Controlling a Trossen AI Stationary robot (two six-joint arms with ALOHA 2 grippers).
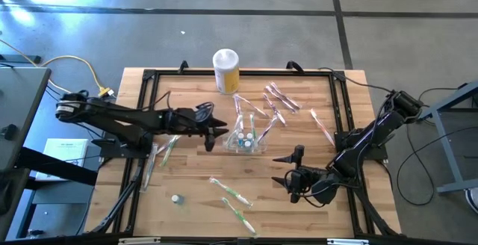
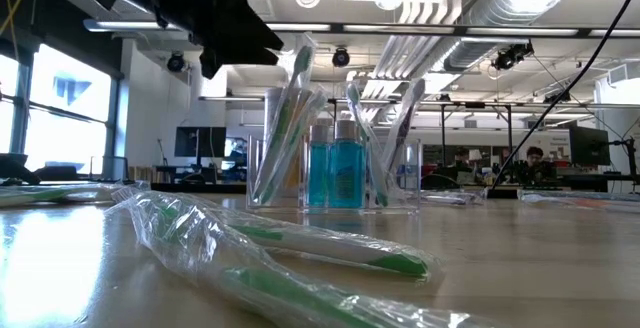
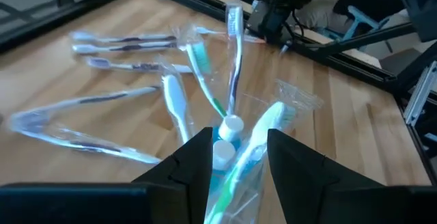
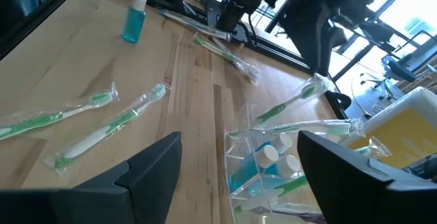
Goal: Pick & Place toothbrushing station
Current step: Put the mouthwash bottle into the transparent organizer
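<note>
The toothbrushing station (image 1: 246,139) is a small see-through holder that stands by its flat base on the wooden table's middle. Three blue bottles (image 2: 335,173) and several wrapped toothbrushes stand upright in it. My left gripper (image 1: 221,133) hovers open just left of and above the station. In the left wrist view a green-and-white wrapped toothbrush (image 3: 254,147) and the bottle caps show below the gap between its fingers. My right gripper (image 1: 288,166) waits open, above the table to the station's near right, pointing at the station (image 4: 273,162).
A yellow canister with a white lid (image 1: 226,69) stands at the far edge. Purple wrapped toothbrushes (image 1: 280,99) lie at the far right, green ones near the front (image 1: 231,196) and at the left (image 1: 168,149). A small blue bottle (image 1: 177,199) stands near the front left.
</note>
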